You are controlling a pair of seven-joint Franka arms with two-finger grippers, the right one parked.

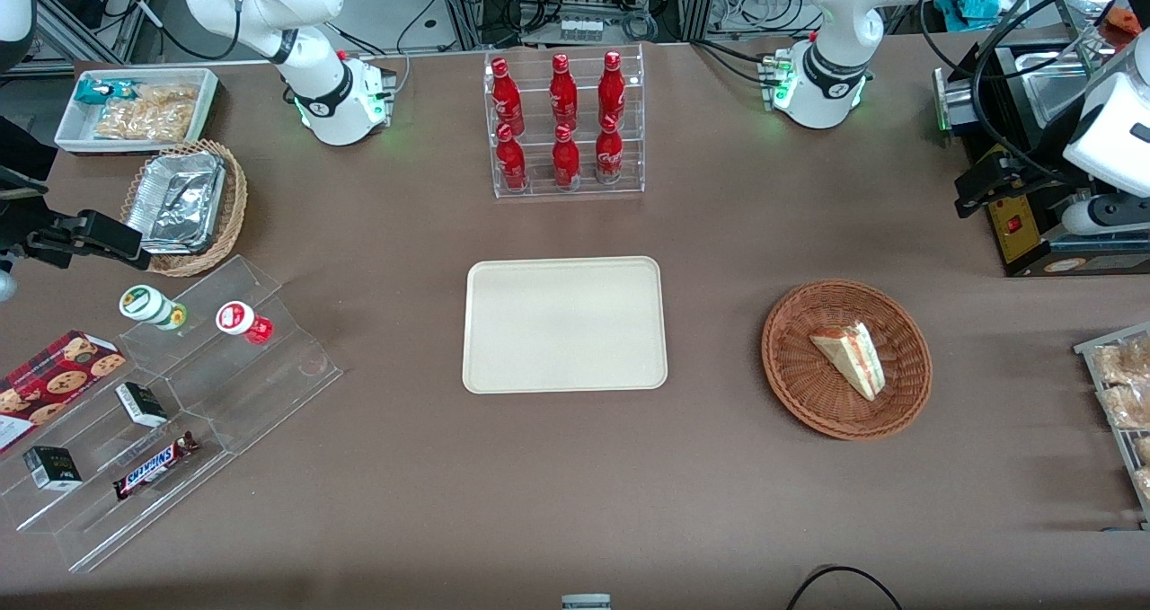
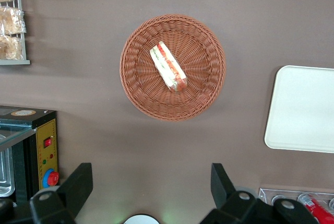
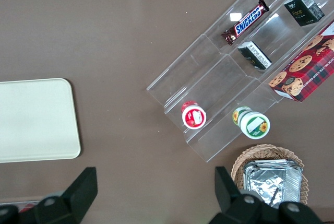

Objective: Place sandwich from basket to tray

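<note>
Tray [image 3: 36, 119] beside clear stepped rack [image 3: 235, 72] holding Snickers bar [image 3: 245, 21]

The gripper [image 2: 148, 185] shows only its 2 dark fingers [image 2: 78, 182], spread wide, their bases cut by the picture's edge. The tray [image 2: 302, 109] is cut by the edge too.

- The sandwich [image 1: 852, 358] has pale white bread with red and green filling stripes.
- The basket [image 1: 800, 385] is reddish-brown woven wicker.
- The tray [image 1: 564, 324] is plain cream-beige.
- The table [image 1: 575, 484] is a flat dull brown.
- The gripper [image 2: 151, 192], high above the table near the basket, has black fingers set wide apart.
- The bottles [image 1: 561, 116] are bright red with white lettering.
- The candy bar [image 1: 154, 466] is brown with a blue label.
</note>
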